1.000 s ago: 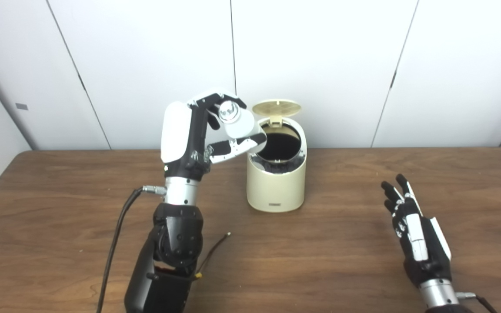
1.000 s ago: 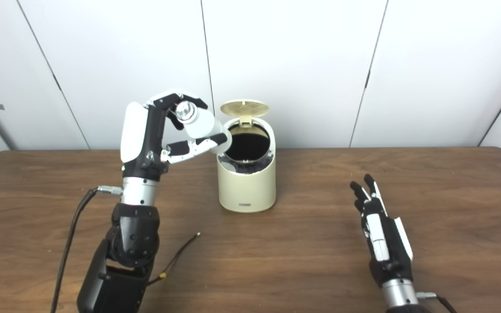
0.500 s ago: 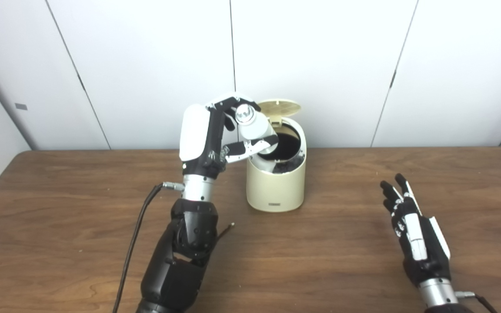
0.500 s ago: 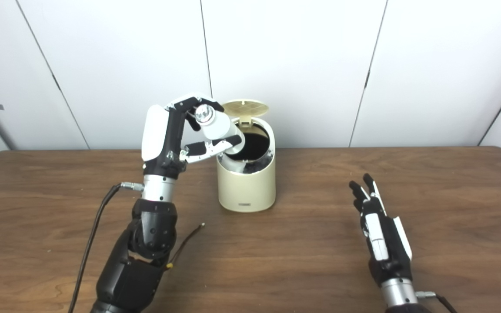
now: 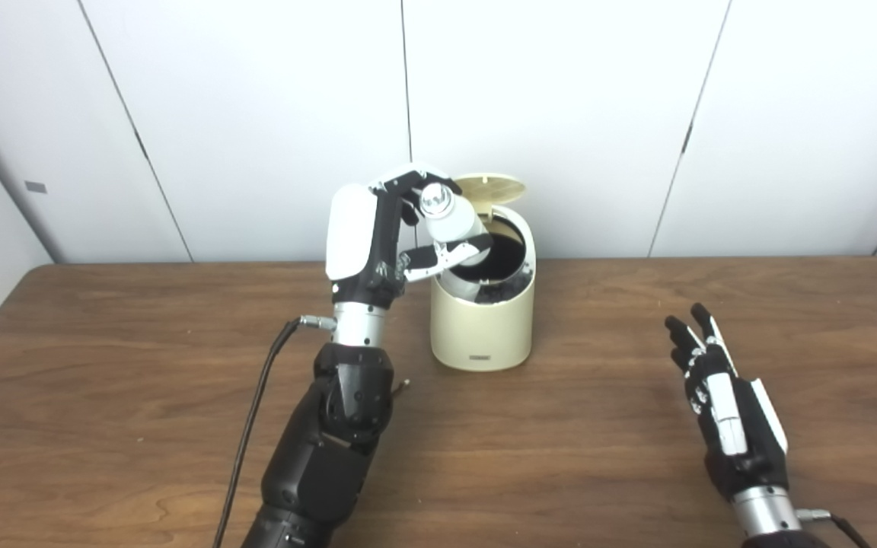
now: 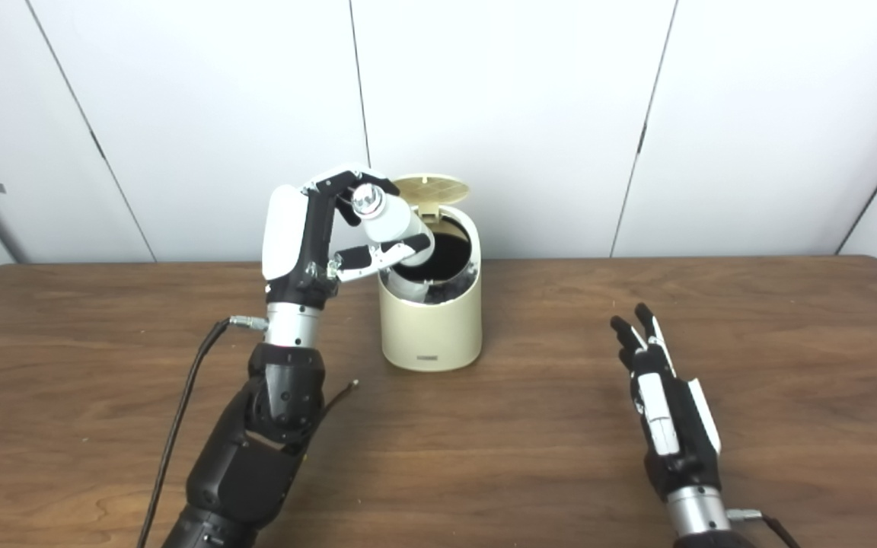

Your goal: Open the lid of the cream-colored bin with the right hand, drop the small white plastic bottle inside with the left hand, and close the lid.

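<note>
the left robot hand (image 5: 389,232) was raised beside the bin's left rim, its fingers (image 5: 408,186) curled over the top of the small white plastic bottle (image 5: 450,224) and its thumb (image 5: 446,255) pressed beneath, so the bottle was clamped between them. the bottle was held tilted, its silver cap (image 5: 433,199) up and towards the camera and its base angled down into the mouth of the cream-colored bin (image 5: 484,320). in my judgement this attitude was chosen so that, on release, the bottle would slide base-first into the dark opening (image 5: 495,255) rather than strike the rim. whether the base touched the rim could not be told from either view.

the lid (image 5: 488,188) stood open, hinged back at the rear of the bin and well out of the bottle's path, which left the opening unobstructed. the drop step appeared to be in hand, with release not yet made and the lid closing left to do.

the right robot hand (image 5: 728,407) was well apart from the bin, low over the tabletop (image 5: 598,457) on the right, fingers spread and pointing away, holding nothing. a dark cable (image 5: 252,415) ran along the left forearm down to the near edge.
</note>
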